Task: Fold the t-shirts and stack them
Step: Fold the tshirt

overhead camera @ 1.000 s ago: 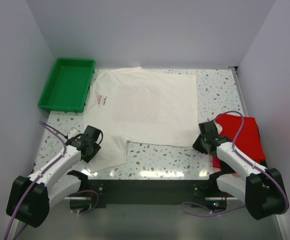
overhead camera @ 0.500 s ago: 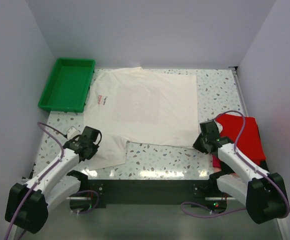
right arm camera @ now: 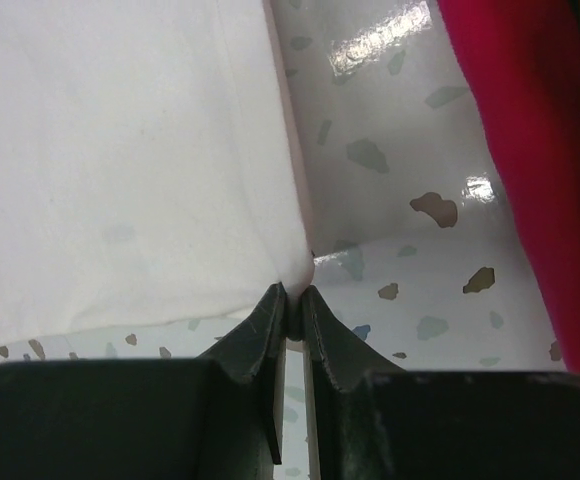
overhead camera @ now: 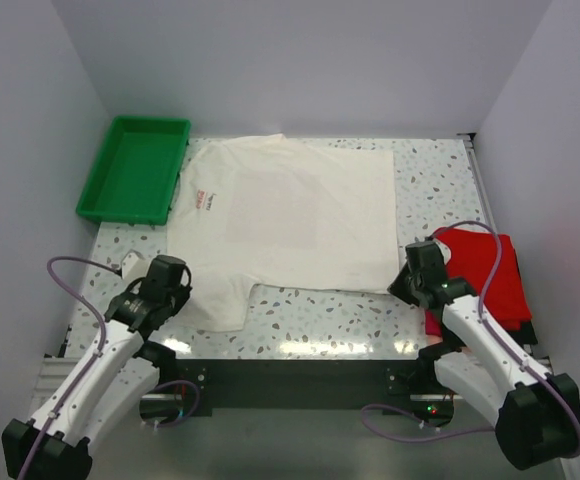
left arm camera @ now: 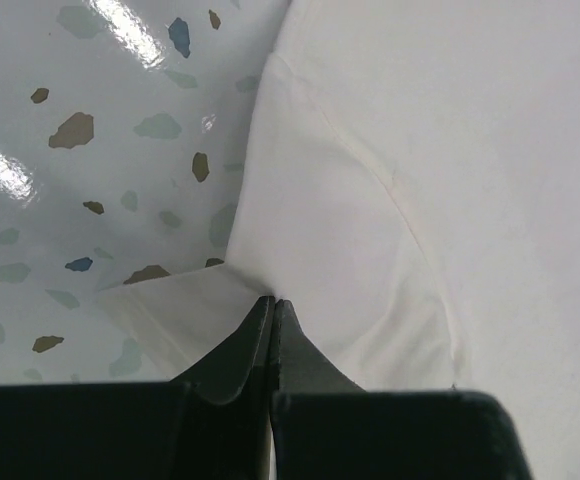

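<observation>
An off-white t-shirt [overhead camera: 290, 210] with a small red chest print lies spread flat on the speckled table [overhead camera: 320, 308]. My left gripper [overhead camera: 177, 288] is shut on the edge of its near left sleeve [left arm camera: 300, 250]; the left wrist view shows the fingertips [left arm camera: 273, 300] pinched together on the cloth. At the shirt's near right corner [right arm camera: 270, 240] my right gripper [right arm camera: 295, 292] is shut on a fold of the hem, seen from above at the right gripper [overhead camera: 407, 285]. Folded red t-shirts [overhead camera: 485, 270] lie stacked at the right, with a dark edge under them.
A green plastic tray [overhead camera: 135, 168] stands at the back left, next to the shirt's far left corner. The red stack [right arm camera: 530, 150] lies just right of my right gripper. White walls close in the table at the left, back and right.
My left gripper has shut on the sleeve edge and risen a little. The right gripper, still holding the hem corner, has risen slightly.
</observation>
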You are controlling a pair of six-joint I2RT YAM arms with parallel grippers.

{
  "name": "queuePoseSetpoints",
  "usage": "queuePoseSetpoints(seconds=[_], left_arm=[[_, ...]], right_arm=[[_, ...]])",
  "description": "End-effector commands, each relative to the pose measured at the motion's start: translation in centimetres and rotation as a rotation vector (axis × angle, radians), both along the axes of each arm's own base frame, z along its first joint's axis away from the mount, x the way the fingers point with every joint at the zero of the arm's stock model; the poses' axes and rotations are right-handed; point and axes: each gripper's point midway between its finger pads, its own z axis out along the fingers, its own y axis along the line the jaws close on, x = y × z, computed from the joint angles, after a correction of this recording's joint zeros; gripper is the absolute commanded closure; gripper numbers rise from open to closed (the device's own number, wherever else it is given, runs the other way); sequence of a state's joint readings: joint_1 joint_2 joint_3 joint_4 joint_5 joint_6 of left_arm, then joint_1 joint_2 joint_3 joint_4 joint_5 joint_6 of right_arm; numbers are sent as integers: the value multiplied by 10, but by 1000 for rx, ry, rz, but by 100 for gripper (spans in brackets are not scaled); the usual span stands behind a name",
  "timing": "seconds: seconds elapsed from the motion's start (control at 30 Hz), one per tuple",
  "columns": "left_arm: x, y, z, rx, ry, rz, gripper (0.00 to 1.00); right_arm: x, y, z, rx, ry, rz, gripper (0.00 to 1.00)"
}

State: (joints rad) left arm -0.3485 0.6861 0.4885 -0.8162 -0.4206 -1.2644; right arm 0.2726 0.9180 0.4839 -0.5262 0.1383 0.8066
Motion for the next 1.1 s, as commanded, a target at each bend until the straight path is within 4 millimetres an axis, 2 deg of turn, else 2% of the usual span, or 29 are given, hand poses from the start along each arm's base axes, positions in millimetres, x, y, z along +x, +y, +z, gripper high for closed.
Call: queuePoseSetpoints(seconds=[0.0, 0.1, 0.3, 0.47, 0.57, 0.7, 0.73, 0.77, 0.83, 0.9, 0.93, 0.97, 1.0, 1.07], left_arm=[[-3, -1, 20, -31, -44, 11, 100], [-5, -1, 35, -60, -98, 12, 100], [-14, 0, 50, -79, -126, 7, 100], [-17, 3, 78, -96, -195, 10, 100], [-11, 5, 94, -79, -239, -2, 100], [16, 1, 111, -15, -279, -50, 100], [24, -1, 106, 10, -246, -55, 100], [36, -4, 113, 12, -276, -58, 100], [55, -7, 114, 57, -261, -81, 100], [77, -11, 126, 83, -300, -93, 100], [88, -15, 118, 103, -263, -102, 100], [100, -18, 121, 115, -278, -114, 100], [113, -23, 116, 128, -253, -129, 100], [132, -29, 118, 146, -256, -149, 100]], right_arm=[[-3, -7, 14, -25, -14, -4, 99], [-6, -9, 19, -27, -19, -10, 99], [-15, -11, 31, -21, -31, -14, 100], [-19, -14, 45, -23, -65, -21, 100], [-17, -14, 48, -24, -68, -20, 100], [2, -8, 54, -33, -77, 11, 100], [6, -7, 53, -36, -73, 19, 100], [11, -5, 54, -39, -72, 26, 100], [26, -2, 55, -49, -62, 40, 100], [41, 2, 55, -55, -61, 46, 100], [47, 4, 54, -57, -53, 48, 100], [55, 5, 59, -58, -64, 47, 100], [62, 6, 52, -64, -37, 49, 100], [74, 7, 55, -56, -39, 41, 100]])
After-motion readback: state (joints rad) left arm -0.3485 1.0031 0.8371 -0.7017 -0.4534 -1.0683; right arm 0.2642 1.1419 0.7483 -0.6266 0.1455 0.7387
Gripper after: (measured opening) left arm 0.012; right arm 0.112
